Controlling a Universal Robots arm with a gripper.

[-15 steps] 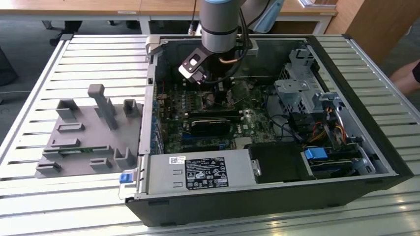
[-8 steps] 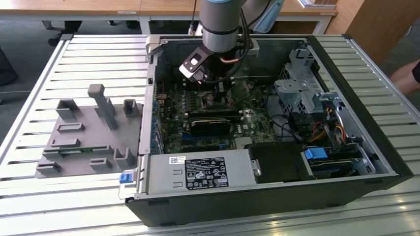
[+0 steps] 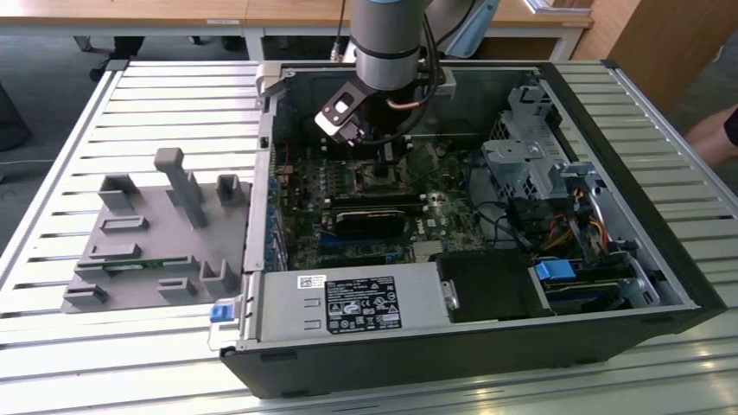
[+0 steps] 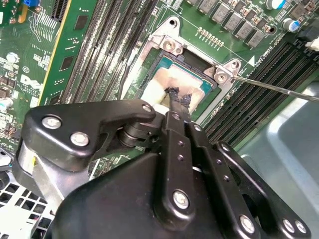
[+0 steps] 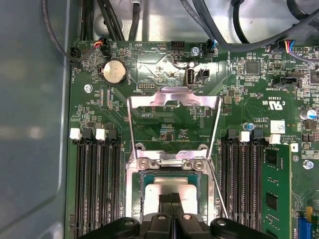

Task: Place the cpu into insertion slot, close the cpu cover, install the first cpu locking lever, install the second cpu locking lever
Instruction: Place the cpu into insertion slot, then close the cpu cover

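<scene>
The cpu (image 5: 154, 188) (image 4: 158, 82) lies flat inside the insertion slot (image 5: 131, 199) (image 4: 169, 46), its pale face up. My dark fingertips hide part of that face. My gripper (image 5: 172, 197) (image 4: 173, 94) (image 3: 381, 160) hangs straight over it, fingers shut together. Its tips are at the middle of the cpu's face, and I cannot tell whether they touch it. The cpu cover (image 5: 172, 98) is swung open away from the slot, green board showing through its window. A thin locking lever (image 5: 218, 191) (image 4: 274, 87) sticks out beside the socket, unlatched.
Black memory slots (image 5: 97, 184) (image 5: 244, 174) flank the socket on both sides. The open computer case (image 3: 645, 251) walls in the board. A black module (image 3: 369, 220) and a power supply (image 3: 346, 303) lie nearer the exterior camera. A grey fixture (image 3: 150, 233) sits outside the case. A person's arm (image 3: 721, 130) is at the exterior view's right edge.
</scene>
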